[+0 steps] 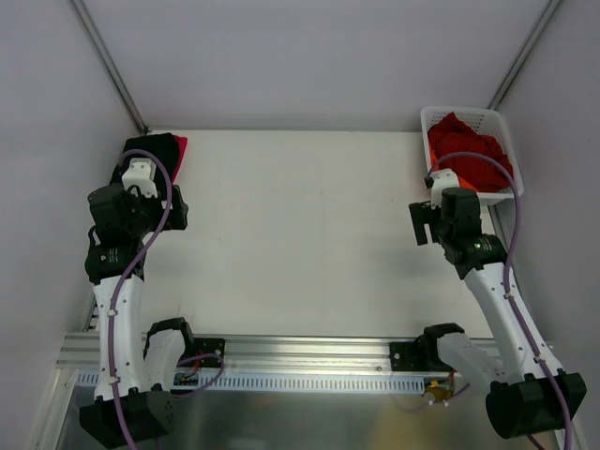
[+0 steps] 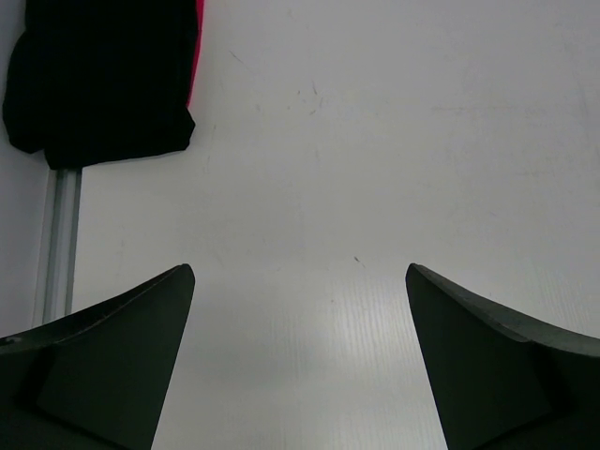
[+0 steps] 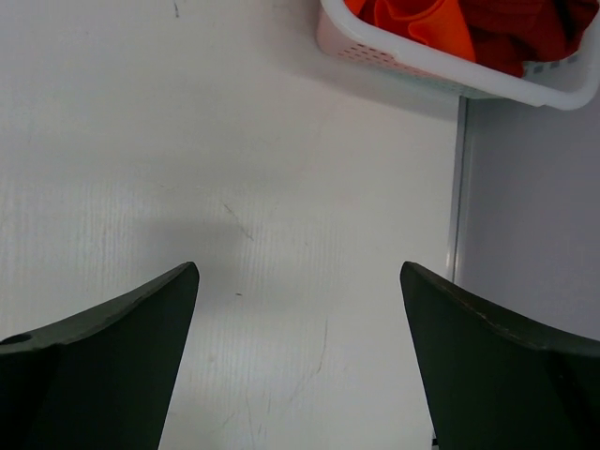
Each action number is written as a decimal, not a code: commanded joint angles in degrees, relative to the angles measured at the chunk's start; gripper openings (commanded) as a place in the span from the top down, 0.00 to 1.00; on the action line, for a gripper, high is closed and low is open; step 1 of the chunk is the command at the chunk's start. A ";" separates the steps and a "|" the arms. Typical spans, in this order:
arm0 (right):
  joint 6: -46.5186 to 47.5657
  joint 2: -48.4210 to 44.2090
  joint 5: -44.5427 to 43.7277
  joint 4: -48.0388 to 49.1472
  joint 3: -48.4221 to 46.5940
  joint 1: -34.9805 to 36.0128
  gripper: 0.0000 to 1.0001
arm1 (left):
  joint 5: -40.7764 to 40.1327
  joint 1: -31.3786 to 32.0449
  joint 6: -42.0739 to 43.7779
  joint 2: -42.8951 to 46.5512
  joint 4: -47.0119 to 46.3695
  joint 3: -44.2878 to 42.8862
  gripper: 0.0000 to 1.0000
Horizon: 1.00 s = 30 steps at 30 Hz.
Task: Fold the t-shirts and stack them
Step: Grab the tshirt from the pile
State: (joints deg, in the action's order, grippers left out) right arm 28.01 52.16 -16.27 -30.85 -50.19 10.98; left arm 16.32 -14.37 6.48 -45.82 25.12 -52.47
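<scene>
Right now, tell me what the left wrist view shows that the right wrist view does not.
Left wrist only: a black t-shirt with a bright red t-shirt showing at its edge. Right wrist only: a white basket holding an orange t-shirt and a dark red t-shirt. Both: the white table, and the left gripper or right gripper, open.

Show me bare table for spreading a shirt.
The wide middle of the table is bare, from the black t-shirt on the bright red t-shirt in the far left corner across to the basket far right. Crowded: those two corners; the basket holds a dark red t-shirt and an orange t-shirt.
</scene>
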 commanded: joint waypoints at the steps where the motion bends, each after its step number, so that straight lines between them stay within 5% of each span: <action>1: 4.40 1.79 -5.87 5.53 -4.47 0.53 0.06 | 5.91 -0.57 1.16 1.00 -0.08 1.40 0.01; 10: 8.91 21.01 -17.74 21.97 -14.21 -6.56 0.07 | 6.62 -0.57 1.96 1.44 0.63 1.67 0.01; 16: 2.24 35.09 -9.66 18.38 -30.73 -16.85 0.11 | 7.15 -0.57 2.31 1.00 0.54 2.11 0.01; 21: -3.13 51.97 0.88 4.96 -48.64 -22.14 0.16 | 7.68 -0.57 2.48 1.35 0.54 2.19 0.01; 30: -8.67 59.63 26.45 -8.50 -56.23 -23.37 0.11 | 7.59 -0.66 2.48 1.09 0.63 2.19 0.01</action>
State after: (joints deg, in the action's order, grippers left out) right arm 22.94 111.57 -3.38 -31.24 -100.90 -12.14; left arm 22.52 -14.37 8.36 -45.25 26.09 -50.61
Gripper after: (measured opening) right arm 0.884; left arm 0.987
